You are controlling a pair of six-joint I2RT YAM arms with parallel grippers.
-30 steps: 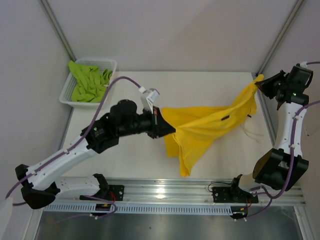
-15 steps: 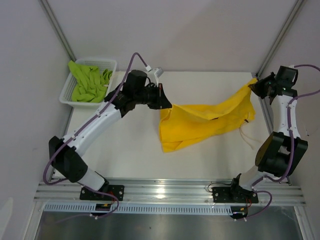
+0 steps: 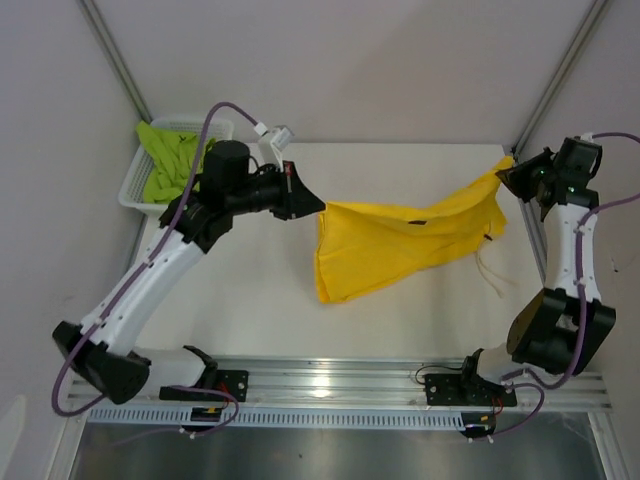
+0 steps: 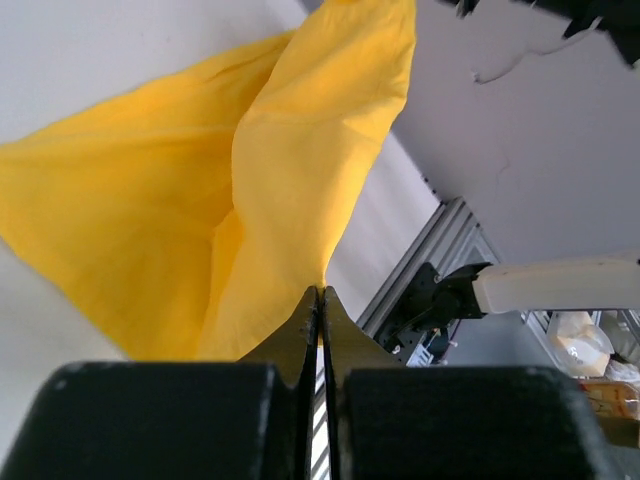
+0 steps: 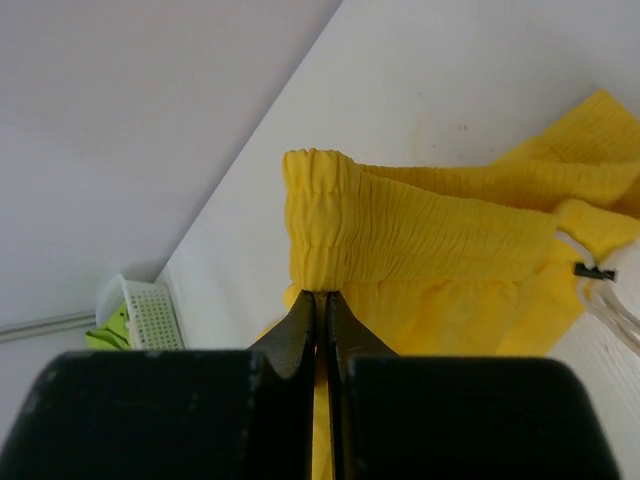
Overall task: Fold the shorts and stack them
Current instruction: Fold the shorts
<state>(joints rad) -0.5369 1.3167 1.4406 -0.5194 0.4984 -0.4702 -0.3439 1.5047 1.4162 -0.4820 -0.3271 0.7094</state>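
Both ends of the yellow shorts (image 3: 400,245) are pinched, the left end effector (image 3: 316,205) and right end effector (image 3: 504,176) clenched on them, their long axis spanning the desk (image 3: 250,290) crosswise.

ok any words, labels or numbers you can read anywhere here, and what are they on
No text can be read in any view.
Small black tag on the yellow shorts: too small to read.
Objects past the table edge, left wrist view: too blurred to read.
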